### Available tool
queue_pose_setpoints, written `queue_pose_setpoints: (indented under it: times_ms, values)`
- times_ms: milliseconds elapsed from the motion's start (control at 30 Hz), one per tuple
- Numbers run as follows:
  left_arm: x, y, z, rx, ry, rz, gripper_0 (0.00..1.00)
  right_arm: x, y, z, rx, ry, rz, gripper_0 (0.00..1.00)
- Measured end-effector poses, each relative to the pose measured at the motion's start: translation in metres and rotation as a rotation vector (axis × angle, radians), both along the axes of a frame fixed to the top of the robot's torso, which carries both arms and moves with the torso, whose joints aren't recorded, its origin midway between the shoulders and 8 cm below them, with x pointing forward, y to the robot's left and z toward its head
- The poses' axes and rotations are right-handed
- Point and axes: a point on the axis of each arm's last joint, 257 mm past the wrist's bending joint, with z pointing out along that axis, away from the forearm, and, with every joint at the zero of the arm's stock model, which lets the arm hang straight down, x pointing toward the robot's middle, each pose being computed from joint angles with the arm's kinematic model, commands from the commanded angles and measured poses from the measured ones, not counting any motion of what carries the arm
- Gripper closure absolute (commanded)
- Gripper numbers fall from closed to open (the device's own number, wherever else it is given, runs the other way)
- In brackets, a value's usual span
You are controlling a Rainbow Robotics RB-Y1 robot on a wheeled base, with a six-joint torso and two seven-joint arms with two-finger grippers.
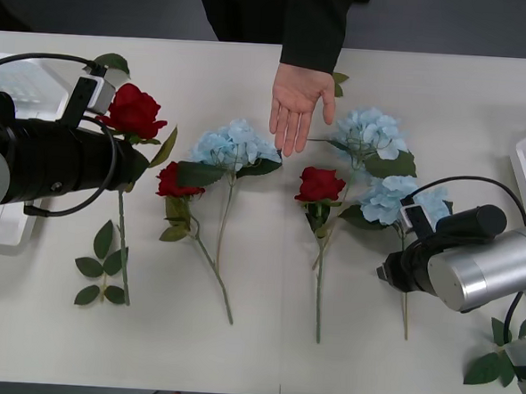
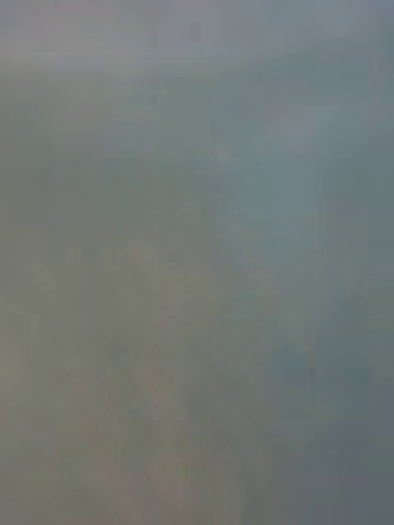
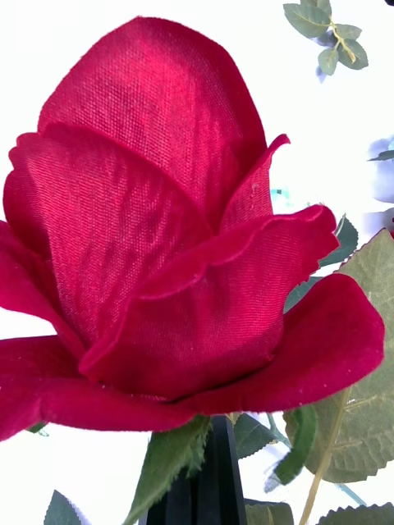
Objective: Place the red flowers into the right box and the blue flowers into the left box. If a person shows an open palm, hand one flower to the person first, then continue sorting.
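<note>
A satiny red rose (image 3: pixel 164 238) sits clamped just under its bloom in the left gripper (image 3: pixel 209 484), black fingers nearly closed on the stem, beside the left box (image 1: pixel 15 84). An open palm (image 1: pixel 297 105) reaches over the tabletop (image 1: pixel 254 339) above fluffy blue flowers (image 1: pixel 235 146). The right gripper (image 1: pixel 392 272) (finger state impossible to tell) rests at another hydrangea's (image 1: pixel 383 200) stem.

deep red fabric rose bloom (image 3: pixel 164 238) showing a fine woven weave | its serrated leaves (image 3: pixel 361 394) reading mid green | three fluffy hydrangea heads (image 1: pixel 235 144) showing pale blue over dark green leaves | shallow plastic tray (image 1: pixel 11 83) and tabletop (image 1: pixel 254 339) both reading white | person's sleeve (image 1: pixel 314 26) showing black
</note>
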Motion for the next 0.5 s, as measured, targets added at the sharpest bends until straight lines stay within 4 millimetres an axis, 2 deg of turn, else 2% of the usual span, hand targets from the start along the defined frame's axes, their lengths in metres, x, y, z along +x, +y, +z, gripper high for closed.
queue_pose_setpoints:
  times_ms: [67, 133, 200, 233, 267, 500]
  values:
    - [0.0000, 0.0001, 0.0000, 0.000, 0.000, 0.000, 1.00, 0.0034, 0.0006, -0.0011, 0.008, -0.012, 0.000, 0.00]
    - [0.0001, 0.0002, 0.0000, 0.001, 0.000, 0.001, 1.00, 0.0033, 0.0004, -0.0037, 0.013, -0.010, -0.002, 0.21]
    - [0.0004, 0.0010, -0.0001, 0.003, -0.001, 0.003, 1.00, 0.0022, -0.0005, -0.0054, 0.012, -0.004, -0.004, 0.85]
    - [0.0006, 0.0015, -0.0001, 0.005, -0.001, 0.004, 1.00, 0.0022, -0.0005, -0.0054, 0.012, -0.004, -0.004, 0.94]
    - [0.0006, 0.0016, -0.0002, 0.005, -0.002, 0.004, 1.00, 0.0022, -0.0005, -0.0054, 0.012, -0.004, -0.004, 1.00]
    - [0.0007, 0.0017, -0.0002, 0.005, -0.002, 0.005, 1.00, 0.0022, -0.0005, -0.0054, 0.012, -0.004, -0.004, 1.00]
